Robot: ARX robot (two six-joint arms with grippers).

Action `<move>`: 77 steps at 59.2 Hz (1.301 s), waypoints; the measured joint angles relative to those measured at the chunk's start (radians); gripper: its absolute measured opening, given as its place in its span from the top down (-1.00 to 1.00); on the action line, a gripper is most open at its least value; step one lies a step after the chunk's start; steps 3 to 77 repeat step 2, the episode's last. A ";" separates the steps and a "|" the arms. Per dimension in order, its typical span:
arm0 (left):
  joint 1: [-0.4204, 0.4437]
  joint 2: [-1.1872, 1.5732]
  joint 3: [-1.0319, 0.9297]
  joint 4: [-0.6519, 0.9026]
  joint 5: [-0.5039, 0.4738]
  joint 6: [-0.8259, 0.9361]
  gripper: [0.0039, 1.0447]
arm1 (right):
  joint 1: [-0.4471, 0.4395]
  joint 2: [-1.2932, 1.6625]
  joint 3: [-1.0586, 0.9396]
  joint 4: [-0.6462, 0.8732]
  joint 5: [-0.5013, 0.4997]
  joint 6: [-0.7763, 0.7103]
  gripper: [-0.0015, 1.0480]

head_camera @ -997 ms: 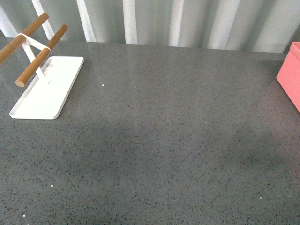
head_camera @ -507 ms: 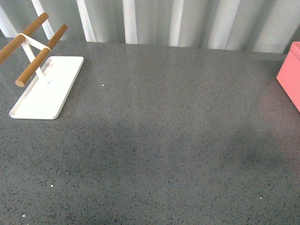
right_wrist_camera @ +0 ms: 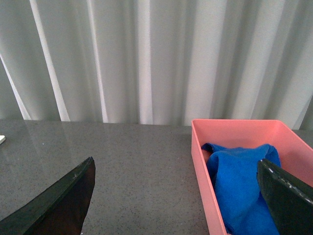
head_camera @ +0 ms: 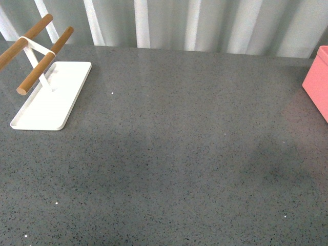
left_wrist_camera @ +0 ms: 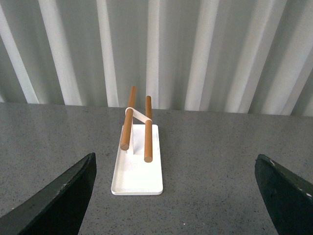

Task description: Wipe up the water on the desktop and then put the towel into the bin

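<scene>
The right gripper has opened since a second ago. We see the towel (right_wrist_camera: 242, 183) crumpled inside the bin (right_wrist_camera: 244, 128) at the desktop's (head_camera: 179, 154) right edge, the white tray (head_camera: 51, 97) near its far left corner. Both the left gripper (left_wrist_camera: 173, 196) and the right gripper (right_wrist_camera: 176, 196) hang spread wide, empty.

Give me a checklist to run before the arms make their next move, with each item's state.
1. Towel in bin: ok, it lies crumpled inside.
2. Left tool empty: ok, open, nothing between its fingers.
3. Right tool empty: ok, open, towel released.
4. Desktop dry: cannot tell, only faint darker patches show.
5. Rack undisturbed: ok, upright on the desktop.
</scene>
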State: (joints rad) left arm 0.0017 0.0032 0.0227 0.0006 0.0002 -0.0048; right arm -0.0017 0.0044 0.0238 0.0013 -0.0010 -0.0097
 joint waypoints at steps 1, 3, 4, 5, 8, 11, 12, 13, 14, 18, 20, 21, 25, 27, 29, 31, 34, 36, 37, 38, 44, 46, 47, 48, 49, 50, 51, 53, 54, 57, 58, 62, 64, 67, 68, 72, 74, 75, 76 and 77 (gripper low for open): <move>0.000 0.000 0.000 0.000 0.000 0.000 -0.87 | 0.000 0.000 0.000 0.000 0.000 0.000 -0.86; 0.000 0.000 0.000 0.000 0.000 0.000 -0.87 | 0.000 0.000 0.000 0.000 0.000 0.000 -0.86; 0.000 0.000 0.000 0.000 0.000 0.000 -0.87 | 0.000 0.000 0.000 0.000 0.000 0.000 -0.86; 0.000 0.000 0.000 0.000 0.000 0.000 -0.87 | 0.000 0.000 0.000 0.000 0.000 0.000 -0.86; 0.000 0.000 0.000 0.000 0.000 0.000 -0.87 | 0.000 0.000 0.000 0.000 0.000 0.000 -0.86; 0.000 0.000 0.000 0.000 0.000 0.000 -0.87 | 0.000 0.000 0.000 0.000 0.000 0.000 -0.86; 0.000 0.000 0.000 0.000 0.000 0.000 -0.87 | 0.000 0.000 0.000 0.000 0.000 0.000 -0.86; 0.000 0.000 0.000 0.000 0.000 0.000 -0.87 | 0.000 0.000 0.000 0.000 0.000 0.000 -0.86; 0.000 0.000 0.000 0.000 0.000 0.000 -0.87 | 0.000 0.000 0.000 0.000 0.000 0.000 -0.86; 0.000 0.000 0.000 0.000 0.000 0.000 -0.87 | 0.000 0.000 0.000 0.000 0.000 0.000 -0.86; 0.000 0.000 0.000 0.000 0.000 0.000 -0.87 | 0.000 0.000 0.000 0.000 0.000 0.000 -0.86; 0.000 0.000 0.000 0.000 0.000 0.000 -0.87 | 0.000 0.000 0.000 0.000 0.000 0.000 -0.86; 0.000 0.000 0.000 0.000 0.000 0.000 -0.87 | 0.000 0.000 0.000 0.000 0.000 0.000 -0.86; 0.000 0.000 0.000 0.000 0.000 0.000 -0.87 | 0.000 0.000 0.000 0.000 0.000 0.000 -0.86; 0.000 0.000 0.000 0.000 0.000 0.000 -0.87 | 0.000 0.000 0.000 0.000 0.000 0.000 -0.86; 0.000 0.000 0.000 0.000 0.000 0.000 -0.87 | 0.000 0.000 0.000 0.000 0.000 0.000 -0.86; 0.000 0.000 0.000 0.000 0.000 0.000 -0.87 | 0.000 0.000 0.000 0.000 0.000 0.000 -0.86; 0.000 0.000 0.000 0.000 0.000 0.000 -0.87 | 0.000 0.000 0.000 0.000 0.000 0.000 -0.86; 0.000 0.000 0.000 0.000 0.000 0.000 -0.87 | 0.000 0.000 0.000 0.000 0.000 0.000 -0.86; 0.000 0.000 0.000 0.000 0.000 0.000 -0.87 | 0.000 0.000 0.000 0.000 0.000 0.000 -0.86; 0.000 0.000 0.000 0.000 0.000 0.000 -0.87 | 0.000 0.000 0.000 0.000 0.000 0.000 -0.86; 0.000 0.000 0.000 0.000 0.000 0.000 -0.87 | 0.000 0.000 0.000 0.000 0.000 0.000 -0.86; 0.000 0.000 0.000 0.000 0.000 0.000 -0.87 | 0.000 0.000 0.000 0.000 0.000 0.000 -0.86; 0.000 0.000 0.000 0.000 0.000 0.000 -0.87 | 0.000 0.000 0.000 0.000 0.000 0.000 -0.86; 0.000 0.000 0.000 0.000 0.000 0.000 -0.87 | 0.000 0.000 0.000 0.000 0.000 0.000 -0.86; 0.000 0.000 0.000 0.000 0.000 0.000 -0.87 | 0.000 0.000 0.000 0.000 0.000 0.000 -0.86; 0.000 0.000 0.000 0.000 0.000 0.000 -0.87 | 0.000 0.000 0.000 0.000 0.000 0.000 -0.86; 0.000 0.000 0.000 0.000 0.000 0.000 -0.87 | 0.000 0.000 0.000 0.000 0.000 0.000 -0.86; 0.000 0.000 0.000 0.000 0.000 0.000 -0.87 | 0.000 0.000 0.000 0.000 0.000 0.000 -0.86; 0.000 0.000 0.000 0.000 0.000 0.000 -0.87 | 0.000 0.000 0.000 0.000 0.000 0.000 -0.86; 0.000 0.000 0.000 0.000 0.000 0.000 -0.87 | 0.000 0.000 0.000 0.000 0.000 0.000 -0.86; 0.000 0.000 0.000 0.000 0.000 0.000 -0.87 | 0.000 0.000 0.000 0.000 0.000 0.000 -0.86; 0.000 0.000 0.000 0.000 0.000 0.000 -0.87 | 0.000 0.000 0.000 0.000 0.000 0.000 -0.86; 0.000 0.000 0.000 0.000 0.000 0.000 -0.87 | 0.000 0.000 0.000 0.000 0.000 0.000 -0.86; 0.000 0.000 0.000 0.000 0.000 0.000 -0.87 | 0.000 0.000 0.000 0.000 0.000 0.000 -0.86; 0.000 0.000 0.000 0.000 0.000 0.000 -0.87 | 0.000 0.000 0.000 0.000 0.000 0.000 -0.86; 0.000 0.000 0.000 0.000 0.000 0.000 -0.87 | 0.000 0.000 0.000 0.000 0.000 0.000 -0.86; 0.000 0.000 0.000 0.000 0.000 0.000 -0.87 | 0.000 0.000 0.000 0.000 0.000 0.000 -0.86; 0.000 0.000 0.000 0.000 0.000 0.000 -0.87 | 0.000 0.000 0.000 0.000 0.000 0.000 -0.86; 0.000 0.000 0.000 0.000 0.000 0.000 -0.87 | 0.000 0.000 0.000 0.000 0.000 0.000 -0.86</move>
